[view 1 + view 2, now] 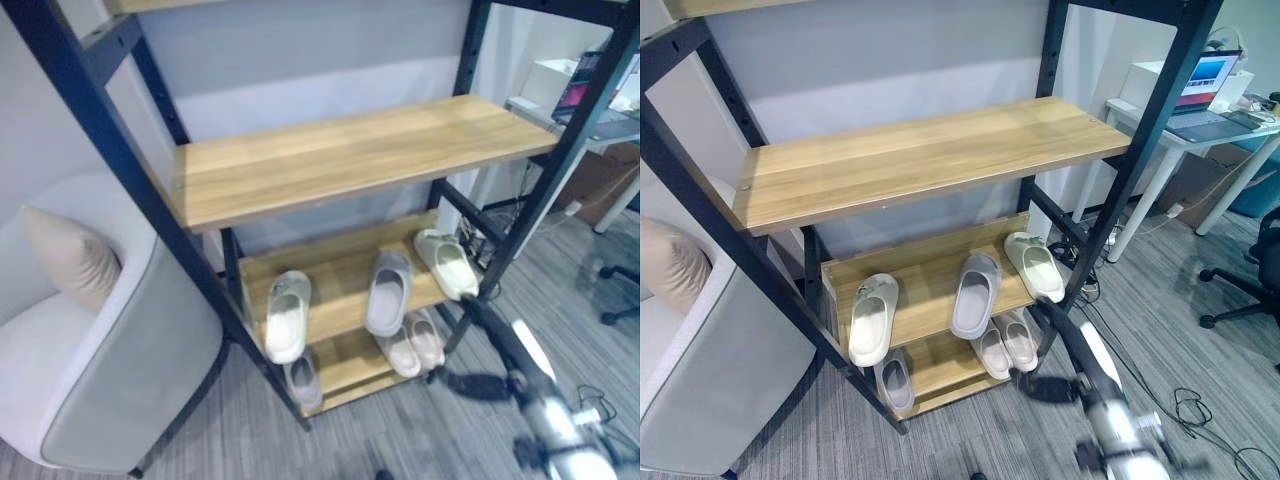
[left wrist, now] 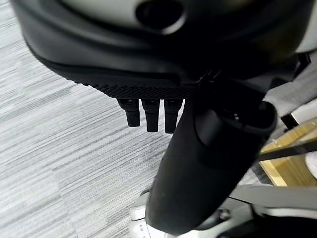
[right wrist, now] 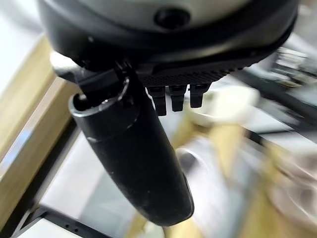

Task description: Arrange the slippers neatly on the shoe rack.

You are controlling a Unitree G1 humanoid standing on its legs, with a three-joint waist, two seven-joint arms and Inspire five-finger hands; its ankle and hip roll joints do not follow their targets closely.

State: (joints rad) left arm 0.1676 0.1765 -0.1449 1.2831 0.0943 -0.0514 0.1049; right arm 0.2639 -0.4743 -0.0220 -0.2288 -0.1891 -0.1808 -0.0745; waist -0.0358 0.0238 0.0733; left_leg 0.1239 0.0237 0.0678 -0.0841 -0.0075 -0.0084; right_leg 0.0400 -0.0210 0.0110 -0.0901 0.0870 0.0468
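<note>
While both hands are empty, the slippers sit scattered on the shoe rack (image 1: 1140, 150).

Mid shelf (image 1: 340, 275) has 3: cream slipper (image 1: 287, 315) on the left, grey slipper (image 1: 387, 292) in the middle, white slipper (image 1: 447, 262) far right, all angled differently, so not neat yet imo. Bottom shelf has a pink pair (image 1: 413, 345) w/ a lone grey one (image 1: 302, 380) to its left. Right hand (image 3: 133, 148) hovers near the rack, fingers (image 3: 173, 96) loose and apart, prob lining up a grab. Left hand (image 2: 208, 163) hangs over the floor, fingers relaxed, idle.
</note>
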